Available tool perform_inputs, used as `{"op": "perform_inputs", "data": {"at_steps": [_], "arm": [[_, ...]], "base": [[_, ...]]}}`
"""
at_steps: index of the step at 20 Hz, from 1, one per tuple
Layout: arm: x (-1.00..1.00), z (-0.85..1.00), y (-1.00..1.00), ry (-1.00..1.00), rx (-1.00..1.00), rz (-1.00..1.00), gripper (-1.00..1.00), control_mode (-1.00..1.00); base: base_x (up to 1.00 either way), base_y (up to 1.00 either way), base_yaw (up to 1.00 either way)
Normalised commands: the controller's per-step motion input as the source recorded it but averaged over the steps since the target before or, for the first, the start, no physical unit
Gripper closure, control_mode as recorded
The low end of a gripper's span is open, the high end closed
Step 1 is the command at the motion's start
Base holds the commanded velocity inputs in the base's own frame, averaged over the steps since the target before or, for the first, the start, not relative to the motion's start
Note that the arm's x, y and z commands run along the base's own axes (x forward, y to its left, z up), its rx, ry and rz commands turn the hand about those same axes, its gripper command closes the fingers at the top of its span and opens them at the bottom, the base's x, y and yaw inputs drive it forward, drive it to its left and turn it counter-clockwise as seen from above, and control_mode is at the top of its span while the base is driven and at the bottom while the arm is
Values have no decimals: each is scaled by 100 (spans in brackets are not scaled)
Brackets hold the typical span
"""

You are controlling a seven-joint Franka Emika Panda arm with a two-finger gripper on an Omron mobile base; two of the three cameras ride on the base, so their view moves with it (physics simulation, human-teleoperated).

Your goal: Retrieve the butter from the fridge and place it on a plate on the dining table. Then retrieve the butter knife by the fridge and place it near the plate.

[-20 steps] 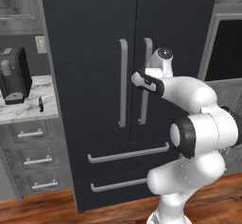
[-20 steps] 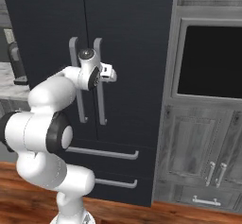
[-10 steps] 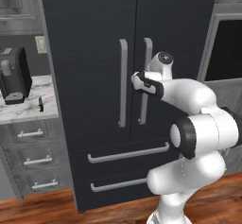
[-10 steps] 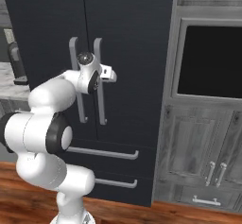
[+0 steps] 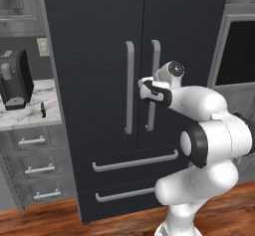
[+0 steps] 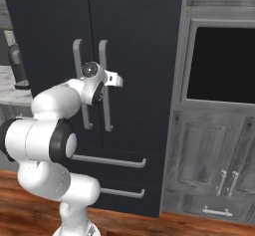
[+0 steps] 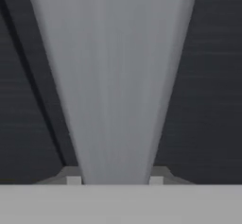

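Item 1: my pincer (image 7: pixel 115 180) pinching the right fridge (image 5: pixel 99 41) handle (image 7: pixel 113 86), bar upright between fingertips (image 7: pixel 73 179), door shut.

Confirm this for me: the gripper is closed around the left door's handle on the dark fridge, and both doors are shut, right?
Not quite. The gripper is closed around the right door's handle, not the left door's handle, as the left base view shows. Both fridge doors are shut.
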Motion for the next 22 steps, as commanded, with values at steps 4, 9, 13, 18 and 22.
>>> {"op": "perform_inputs", "data": {"at_steps": [4, 9, 13, 18, 22], "arm": [[-22, 8, -43, 2, 0, 0, 100, -100], [-91, 19, -97, 0, 0, 0, 100, -100], [-100, 32, -100, 8, 9, 3, 100, -100], [-100, 32, -100, 9, 12, 4, 100, -100], [-97, 26, -100, 7, 13, 5, 100, -100]], "base": [[0, 0, 0], [0, 0, 0], [0, 0, 0], [0, 0, 0], [0, 0, 0]]}}
